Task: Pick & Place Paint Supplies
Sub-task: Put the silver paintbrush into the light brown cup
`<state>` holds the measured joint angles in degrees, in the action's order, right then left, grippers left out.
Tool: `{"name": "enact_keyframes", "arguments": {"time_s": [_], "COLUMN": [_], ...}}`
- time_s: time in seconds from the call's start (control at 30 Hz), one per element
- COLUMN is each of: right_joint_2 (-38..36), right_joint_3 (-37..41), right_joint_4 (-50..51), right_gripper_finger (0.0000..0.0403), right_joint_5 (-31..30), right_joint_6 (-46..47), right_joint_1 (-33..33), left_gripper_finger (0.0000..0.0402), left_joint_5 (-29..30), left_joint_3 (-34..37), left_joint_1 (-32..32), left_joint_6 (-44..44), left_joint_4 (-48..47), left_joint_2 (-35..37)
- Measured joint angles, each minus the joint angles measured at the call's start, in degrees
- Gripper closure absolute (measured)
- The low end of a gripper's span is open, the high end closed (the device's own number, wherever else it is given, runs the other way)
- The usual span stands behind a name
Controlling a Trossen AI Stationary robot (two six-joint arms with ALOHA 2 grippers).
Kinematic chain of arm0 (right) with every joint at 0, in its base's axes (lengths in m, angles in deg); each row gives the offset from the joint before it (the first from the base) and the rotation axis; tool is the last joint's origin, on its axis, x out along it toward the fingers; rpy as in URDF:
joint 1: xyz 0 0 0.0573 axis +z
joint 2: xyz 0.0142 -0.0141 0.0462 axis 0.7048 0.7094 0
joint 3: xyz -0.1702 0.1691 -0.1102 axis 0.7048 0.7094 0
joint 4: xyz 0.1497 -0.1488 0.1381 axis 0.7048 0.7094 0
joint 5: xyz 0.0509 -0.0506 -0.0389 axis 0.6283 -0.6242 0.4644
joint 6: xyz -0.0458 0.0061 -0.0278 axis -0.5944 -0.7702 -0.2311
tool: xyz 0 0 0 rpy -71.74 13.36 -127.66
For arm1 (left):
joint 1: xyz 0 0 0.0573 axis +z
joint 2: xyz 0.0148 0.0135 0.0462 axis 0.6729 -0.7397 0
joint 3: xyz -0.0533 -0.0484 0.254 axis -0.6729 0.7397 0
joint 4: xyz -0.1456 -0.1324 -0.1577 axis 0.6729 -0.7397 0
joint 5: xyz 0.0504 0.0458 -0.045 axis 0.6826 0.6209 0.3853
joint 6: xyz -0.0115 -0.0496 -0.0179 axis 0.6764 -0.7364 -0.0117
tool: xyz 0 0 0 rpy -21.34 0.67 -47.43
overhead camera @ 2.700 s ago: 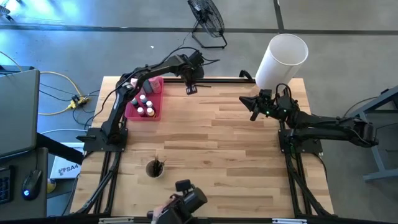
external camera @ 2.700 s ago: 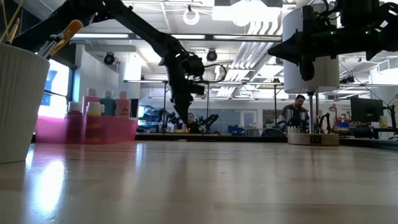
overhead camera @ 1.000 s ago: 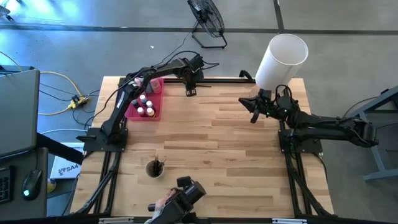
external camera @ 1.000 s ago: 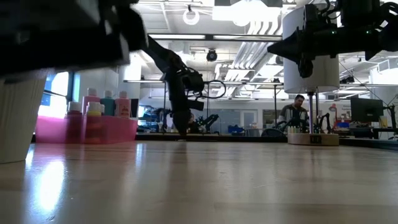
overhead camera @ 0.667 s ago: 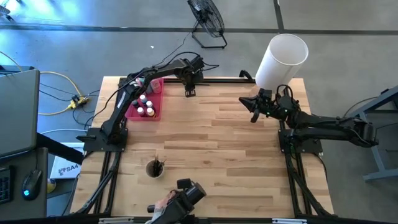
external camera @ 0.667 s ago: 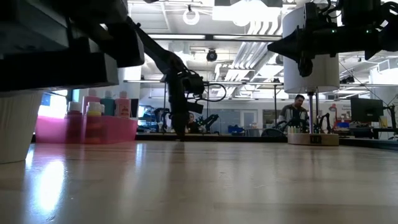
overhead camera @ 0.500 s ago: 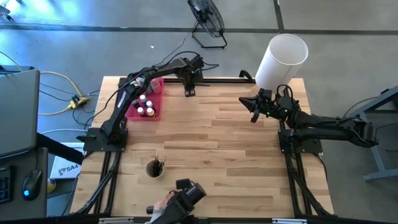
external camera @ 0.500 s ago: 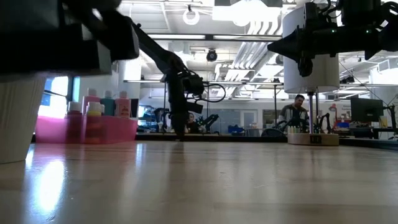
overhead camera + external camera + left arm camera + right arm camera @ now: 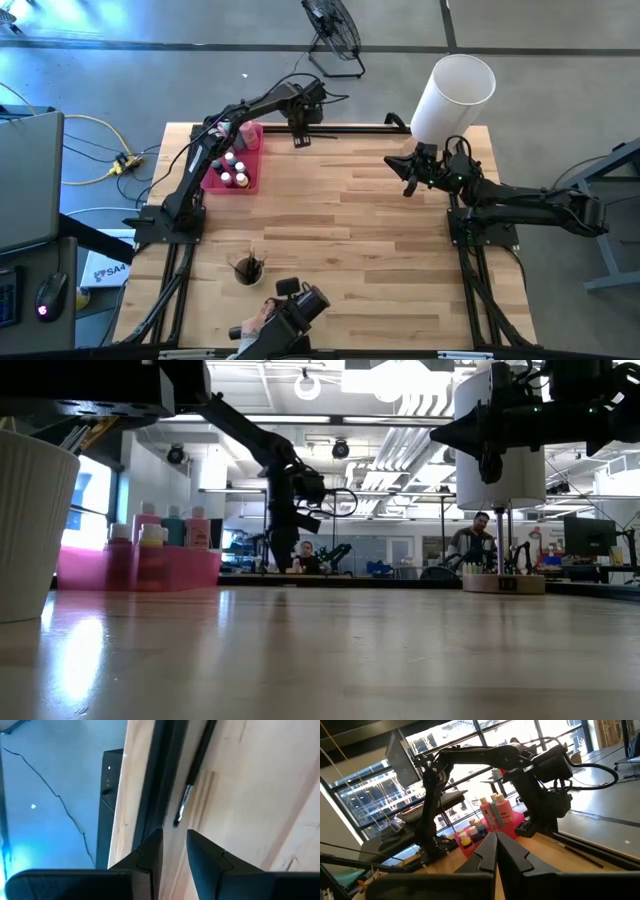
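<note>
A thin dark-handled brush [image 9: 192, 775] lies at the counter's [image 9: 350, 220] far edge, just right of the pink tray [image 9: 252, 180]. The left pincer [image 9: 174, 847] hovers over its tip, fingers slightly apart, holding nothing. A misaligned descent could roll the brush off. The right pincer [image 9: 496, 851] waits, closed.

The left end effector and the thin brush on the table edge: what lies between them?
Only bare wood, in the left wrist view: left end effector hangs above the brush, untouched.
</note>
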<state>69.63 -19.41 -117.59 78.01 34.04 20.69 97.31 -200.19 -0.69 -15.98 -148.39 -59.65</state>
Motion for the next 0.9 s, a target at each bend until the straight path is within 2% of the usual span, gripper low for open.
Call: {"name": "enact_keyframes", "arguments": {"time_s": [0.17, 0.3, 0.8, 0.9], "right_joint_2": [0.0, 0.0, 0.0, 0.0], "right_joint_3": [0.0, 0.0, 0.0, 0.0], "right_joint_4": [0.0, 0.0, -0.6, -0.6], "right_gripper_finger": [0.0401, 0.0401, 0.0401, 0.0401], "right_joint_5": [0.0, 0.0, 0.0, 0.0], "right_joint_6": [0.0, 0.0, 0.5, 0.4], "right_joint_1": [0.0, 0.0, 0.0, 0.0], "left_gripper_finger": [0.0318, 0.0318, 0.0318, 0.0318], "left_joint_5": [2.7, 0.1, -0.3, -3.2], "left_joint_3": [0.0, 0.0, 0.0, 0.2], "left_joint_1": [0.5, 0.4, -0.1, 0.0], "left_joint_6": [-0.1, -1.7, -6.9, -6.9], "left_joint_4": [1.3, -1.6, -2.9, -3.4], "left_joint_2": [-0.1, -0.1, -0.2, -0.2]}}
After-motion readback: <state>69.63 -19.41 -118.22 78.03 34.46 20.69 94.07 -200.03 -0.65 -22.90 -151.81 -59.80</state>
